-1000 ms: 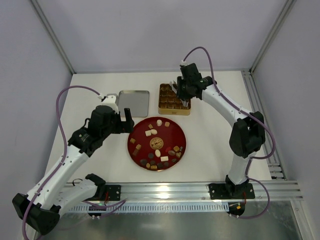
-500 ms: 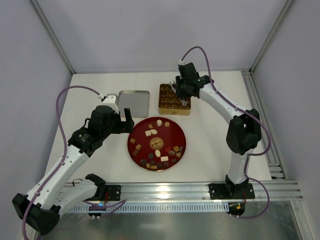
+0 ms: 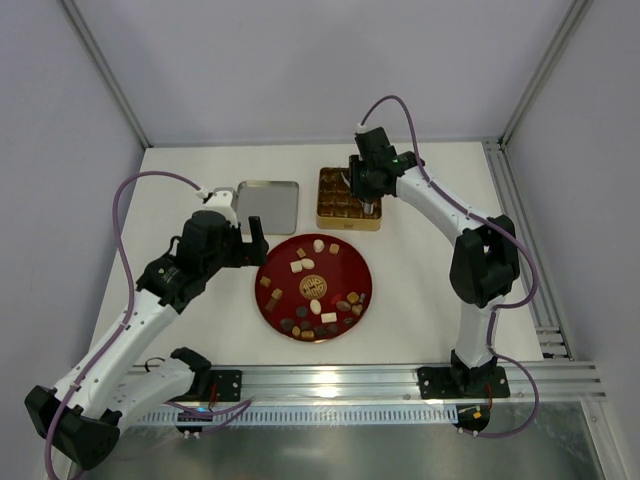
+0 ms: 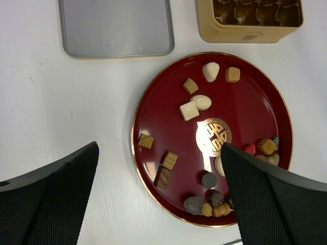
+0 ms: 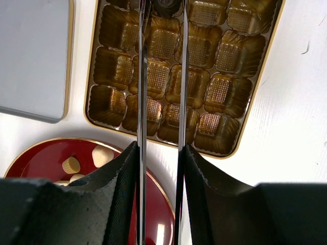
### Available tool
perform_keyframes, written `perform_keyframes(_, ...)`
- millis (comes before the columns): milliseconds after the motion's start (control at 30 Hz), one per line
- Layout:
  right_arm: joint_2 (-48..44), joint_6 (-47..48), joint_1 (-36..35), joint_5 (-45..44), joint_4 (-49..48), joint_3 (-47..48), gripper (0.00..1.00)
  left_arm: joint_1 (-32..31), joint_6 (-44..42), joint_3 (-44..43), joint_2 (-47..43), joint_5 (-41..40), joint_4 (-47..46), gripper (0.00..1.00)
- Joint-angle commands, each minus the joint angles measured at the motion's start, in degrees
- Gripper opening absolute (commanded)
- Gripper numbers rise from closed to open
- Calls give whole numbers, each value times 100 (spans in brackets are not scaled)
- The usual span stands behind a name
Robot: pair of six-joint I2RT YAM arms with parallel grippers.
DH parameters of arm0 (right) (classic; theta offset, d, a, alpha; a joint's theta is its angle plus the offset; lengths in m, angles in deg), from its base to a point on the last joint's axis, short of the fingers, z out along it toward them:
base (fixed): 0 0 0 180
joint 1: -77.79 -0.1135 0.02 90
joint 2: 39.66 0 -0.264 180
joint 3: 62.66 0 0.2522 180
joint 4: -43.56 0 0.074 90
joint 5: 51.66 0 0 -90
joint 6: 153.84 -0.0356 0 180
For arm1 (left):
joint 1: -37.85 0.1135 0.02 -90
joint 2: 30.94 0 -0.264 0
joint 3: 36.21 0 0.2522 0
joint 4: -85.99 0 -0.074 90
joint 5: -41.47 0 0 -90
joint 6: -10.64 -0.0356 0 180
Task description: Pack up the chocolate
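Several chocolates (image 3: 318, 305), dark brown, light brown and cream-white, lie on the round red plate (image 3: 340, 268); the left wrist view shows them too (image 4: 189, 110). My right gripper (image 3: 367, 203) hangs over the near right part of the gold gridded tin (image 3: 335, 200). In the right wrist view its long metal blades (image 5: 161, 20) are opening around a dark chocolate (image 5: 166, 6) above the tin's cells (image 5: 225, 92). My left gripper (image 3: 254, 234) is open and empty, above the plate's left edge (image 4: 159, 153).
The tin's flat silver lid (image 3: 268, 207) lies left of the tin, just beyond the plate. It also shows in the left wrist view (image 4: 116, 25) and the right wrist view (image 5: 30, 51). Metal rails run along the table's right and near edges.
My right gripper has shifted slightly left over the tin and turned more upright. The left arm and the plate have not moved.
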Motion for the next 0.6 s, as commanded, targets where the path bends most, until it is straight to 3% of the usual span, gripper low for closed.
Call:
perform_keyframes(0,-79,66,2,-90,-65,275,41,-12,-22,-69,-4,29,-152,100)
perform_keyframes(333,-105,92,2,-90,67,389,46,-12,-22,-69,-30,38,-152,100)
perform_keyframes(567,-772,48,-94,-28,155,39,46,-12,-22,-60,-39,29,-152,100)
